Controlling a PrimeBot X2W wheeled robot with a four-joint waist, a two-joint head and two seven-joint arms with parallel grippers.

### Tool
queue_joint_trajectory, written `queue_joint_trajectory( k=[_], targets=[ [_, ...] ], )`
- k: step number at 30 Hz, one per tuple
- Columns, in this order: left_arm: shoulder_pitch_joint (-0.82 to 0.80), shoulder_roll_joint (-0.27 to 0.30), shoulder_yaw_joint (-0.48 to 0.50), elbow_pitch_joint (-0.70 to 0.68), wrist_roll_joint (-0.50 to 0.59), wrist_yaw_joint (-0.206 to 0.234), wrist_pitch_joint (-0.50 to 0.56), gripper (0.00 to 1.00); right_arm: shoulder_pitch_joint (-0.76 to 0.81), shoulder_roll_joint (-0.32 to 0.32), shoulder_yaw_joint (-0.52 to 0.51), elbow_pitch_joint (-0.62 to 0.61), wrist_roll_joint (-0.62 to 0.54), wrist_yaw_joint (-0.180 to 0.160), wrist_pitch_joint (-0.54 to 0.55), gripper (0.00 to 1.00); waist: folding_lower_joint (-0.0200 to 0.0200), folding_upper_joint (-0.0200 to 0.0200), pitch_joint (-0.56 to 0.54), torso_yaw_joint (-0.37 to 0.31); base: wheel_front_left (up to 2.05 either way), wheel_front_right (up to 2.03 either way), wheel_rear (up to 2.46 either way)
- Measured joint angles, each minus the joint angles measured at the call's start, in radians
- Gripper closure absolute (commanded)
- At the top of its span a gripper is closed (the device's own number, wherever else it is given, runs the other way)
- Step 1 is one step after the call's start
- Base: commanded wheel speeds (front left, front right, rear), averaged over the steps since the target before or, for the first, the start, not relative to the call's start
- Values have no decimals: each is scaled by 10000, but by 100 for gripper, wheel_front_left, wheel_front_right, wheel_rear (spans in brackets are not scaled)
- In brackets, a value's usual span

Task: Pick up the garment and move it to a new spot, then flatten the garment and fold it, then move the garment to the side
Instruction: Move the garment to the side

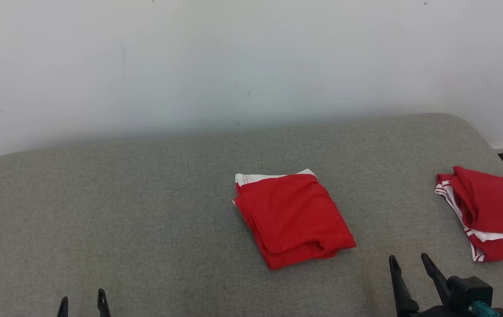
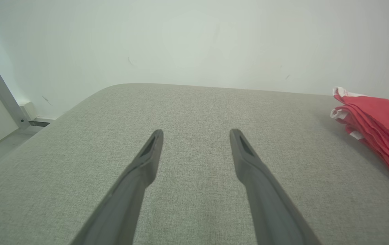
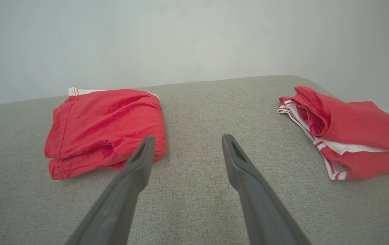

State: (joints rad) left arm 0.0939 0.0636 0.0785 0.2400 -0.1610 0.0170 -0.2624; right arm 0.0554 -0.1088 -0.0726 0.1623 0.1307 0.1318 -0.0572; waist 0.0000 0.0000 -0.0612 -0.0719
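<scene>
Folded garment (image 1: 293, 218) mid grey surface (image 1: 123, 220); second pile (image 1: 491, 211) right (also red).

No lettering, labels or numbers appear legible.

The left claw (image 1: 82, 301) hovers low over the near edge of the grey padded surface (image 1: 145, 211), toward its left end, dark fingers spread and empty. The right claw (image 1: 409, 260) hangs toward the near right, fingers parted, empty, leaning slightly left.
</scene>
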Motion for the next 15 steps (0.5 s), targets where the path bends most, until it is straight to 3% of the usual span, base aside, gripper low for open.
queue_joint_trajectory(
  k=[9,15],
  targets=[
    [7,-31,67,48,102,-151,0,0,39,-107,130,-77,69,0,144,0,0,0,76,55,0,0,0],
    [-29,-48,-140,376,88,-456,0,0,-331,-767,535,-416,458,0,1448,0,0,0,208,165,0,0,0]
  ],
)
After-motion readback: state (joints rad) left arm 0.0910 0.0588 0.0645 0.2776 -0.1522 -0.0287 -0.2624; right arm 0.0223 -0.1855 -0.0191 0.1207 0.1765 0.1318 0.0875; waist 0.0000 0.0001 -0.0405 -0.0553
